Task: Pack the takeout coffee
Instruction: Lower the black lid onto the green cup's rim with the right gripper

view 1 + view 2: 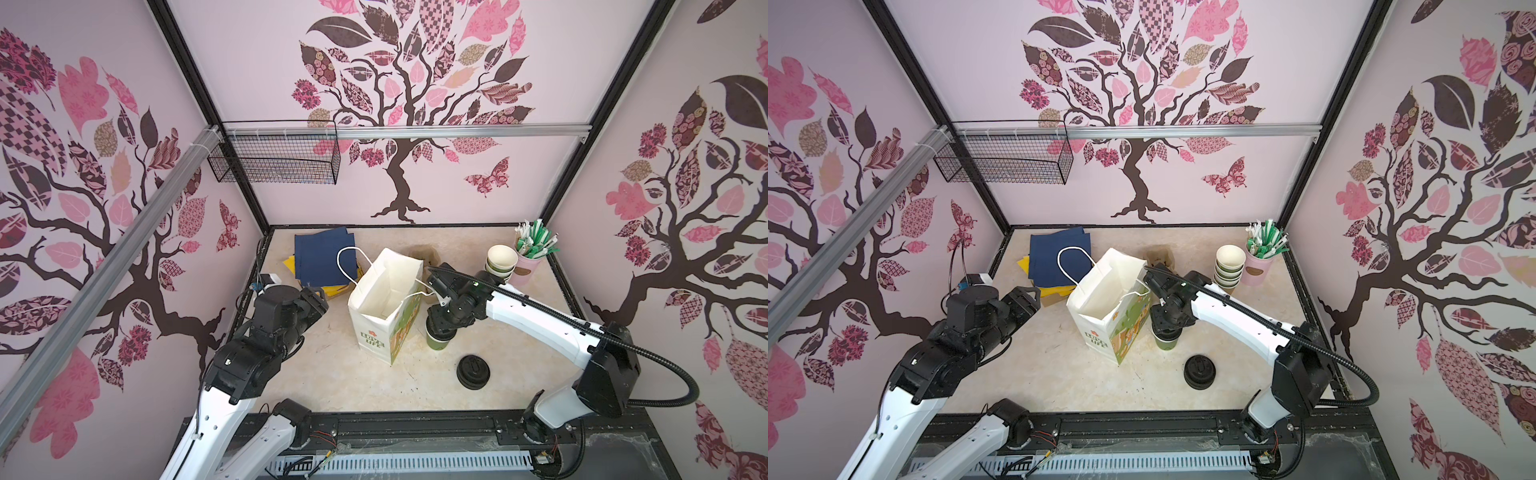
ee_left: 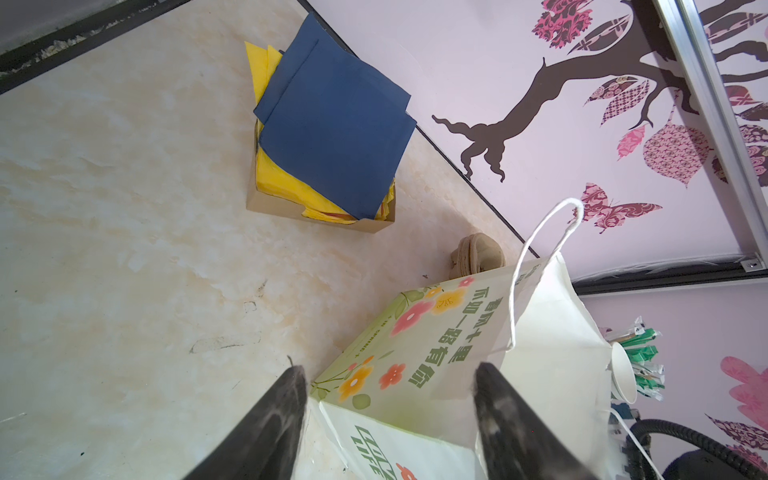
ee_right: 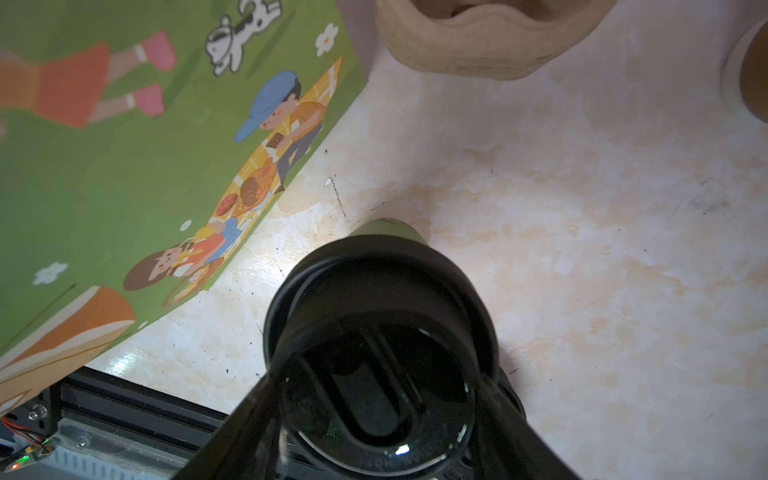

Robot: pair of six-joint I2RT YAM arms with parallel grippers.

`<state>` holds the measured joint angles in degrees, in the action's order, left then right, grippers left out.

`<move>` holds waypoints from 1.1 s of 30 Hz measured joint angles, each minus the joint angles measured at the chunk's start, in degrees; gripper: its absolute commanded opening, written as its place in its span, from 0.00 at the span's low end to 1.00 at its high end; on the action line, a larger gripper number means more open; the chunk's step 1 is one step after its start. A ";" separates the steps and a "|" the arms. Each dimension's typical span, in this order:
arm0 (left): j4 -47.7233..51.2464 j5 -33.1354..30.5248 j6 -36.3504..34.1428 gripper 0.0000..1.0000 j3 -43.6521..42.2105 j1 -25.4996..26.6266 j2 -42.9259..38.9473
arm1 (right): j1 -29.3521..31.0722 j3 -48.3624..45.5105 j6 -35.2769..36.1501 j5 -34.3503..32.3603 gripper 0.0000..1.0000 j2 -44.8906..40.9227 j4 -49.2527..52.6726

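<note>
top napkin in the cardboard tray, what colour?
The top napkin is navy blue, over yellow napkins. Clearest in the left wrist view.

Left hand [image 1: 321, 302] aloft, fingers apart, empty; right hand [image 1: 438, 329] pointing down, fingers clamped on takeout coffee [image 1: 436, 343]

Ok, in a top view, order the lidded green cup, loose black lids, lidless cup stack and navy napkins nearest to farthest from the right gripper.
1. Lidded green cup: under the right gripper.
2. Loose black lids: front right.
3. Lidless cup stack: back right.
4. Navy napkins: back left.
</note>
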<state>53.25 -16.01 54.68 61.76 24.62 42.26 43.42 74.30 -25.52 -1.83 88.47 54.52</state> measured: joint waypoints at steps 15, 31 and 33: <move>0.00 -0.24 -0.02 0.68 0.00 0.00 0.11 | -0.68 0.00 -0.02 1.09 0.67 0.68 -0.35; 0.00 -0.20 -0.02 0.68 0.00 0.00 0.17 | -0.74 0.33 -0.15 2.14 0.67 0.66 0.48; 0.00 -0.20 -0.02 0.68 0.00 0.00 0.17 | -0.74 0.33 -0.15 2.45 0.67 0.66 0.46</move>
<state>53.25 -16.21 54.65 61.76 24.62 42.44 42.68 74.63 -25.67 0.62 89.12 54.98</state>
